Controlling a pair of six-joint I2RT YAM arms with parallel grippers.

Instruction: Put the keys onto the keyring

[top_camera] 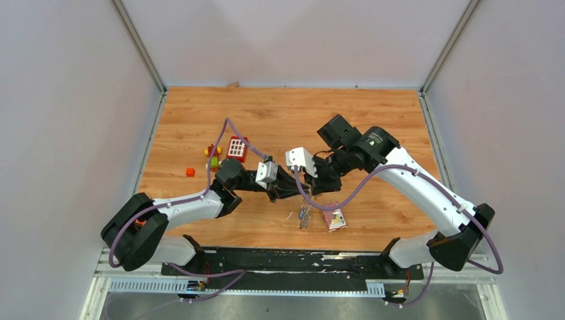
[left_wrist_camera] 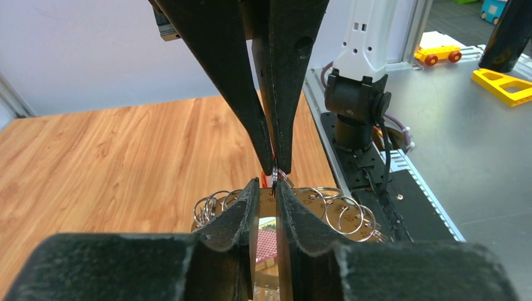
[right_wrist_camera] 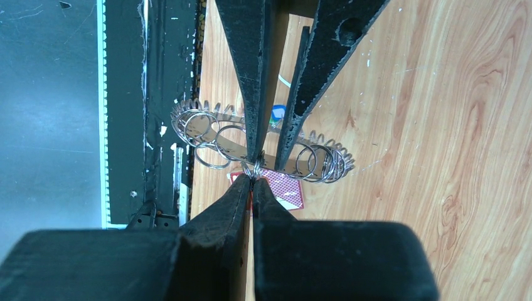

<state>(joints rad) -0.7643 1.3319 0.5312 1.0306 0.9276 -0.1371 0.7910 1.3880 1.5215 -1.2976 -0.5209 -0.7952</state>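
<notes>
The keyring [left_wrist_camera: 339, 210], a brown numbered ring fringed with silvery split rings, sits just under both grippers' tips; it also shows as the keyring [right_wrist_camera: 213, 135] and edge-on as the keyring [top_camera: 304, 215]. I cannot tell whether it hangs or rests. My right gripper [right_wrist_camera: 253, 180] is shut on one small split ring at its rim, with a red sliver beside that ring. My left gripper [left_wrist_camera: 268, 184] meets it tip to tip, jaws a narrow gap apart with that ring's wire between them. A blue tag [right_wrist_camera: 278, 114] peeks out beyond the keyring; the keys themselves are hidden.
A maroon card [top_camera: 336, 219] lies near the front edge, under the keyring. At the left stand a red block with white squares [top_camera: 237, 148], small toy pieces [top_camera: 213, 155] and an orange cube [top_camera: 190, 172]. A black rail [top_camera: 293, 257] runs along the near edge.
</notes>
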